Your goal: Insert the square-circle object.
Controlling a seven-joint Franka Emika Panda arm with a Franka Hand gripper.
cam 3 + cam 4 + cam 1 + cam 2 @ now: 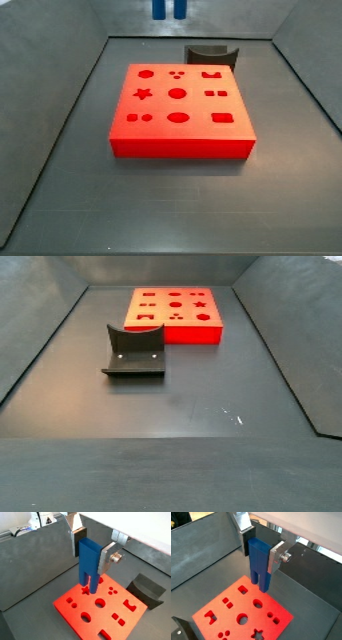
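Note:
My gripper (91, 554) is shut on the square-circle object (89, 572), a tall bright blue piece with two parallel legs. It hangs legs down, clear above the flat red block (100, 619) with shaped holes. Both wrist views show the silver fingers (276, 558) clamping the piece's upper part (258, 567) from two sides. In a side view only the two blue leg tips (168, 8) show at the top edge, above and behind the red block (198, 106); the gripper itself is out of frame there. The red block (174, 334) lies at the far end of the floor.
A dark grey curved part (134, 351) stands on the floor beside the red block, also seen in a side view (210, 53) and a wrist view (147, 589). Grey sloped walls (54, 130) enclose the floor on all sides.

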